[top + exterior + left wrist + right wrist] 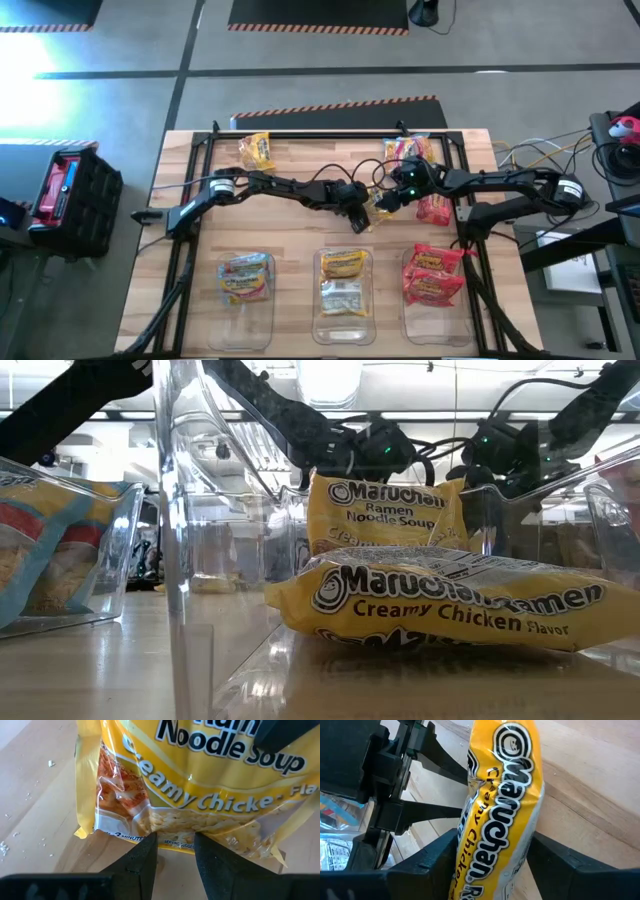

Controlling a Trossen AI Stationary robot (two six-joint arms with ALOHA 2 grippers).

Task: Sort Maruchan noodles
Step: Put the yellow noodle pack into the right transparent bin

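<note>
Gripping a yellow noodle packet (500,805) between its fingers, the right hand (392,198) holds it above the middle of the tabletop (300,235). Just beside it, the left hand (358,215) is mostly closed, its fingertips (145,851) at the same packet's lower edge. 3 clear bins (342,330) along the near edge hold sorted packets; other packets (256,150) lie at the far side.

Grey concrete floor (300,45) surrounds the pale wooden slatted table (300,215), hazard-striped black mats (318,14) lie beyond it, and a black crate (70,185) sits left of it.
</note>
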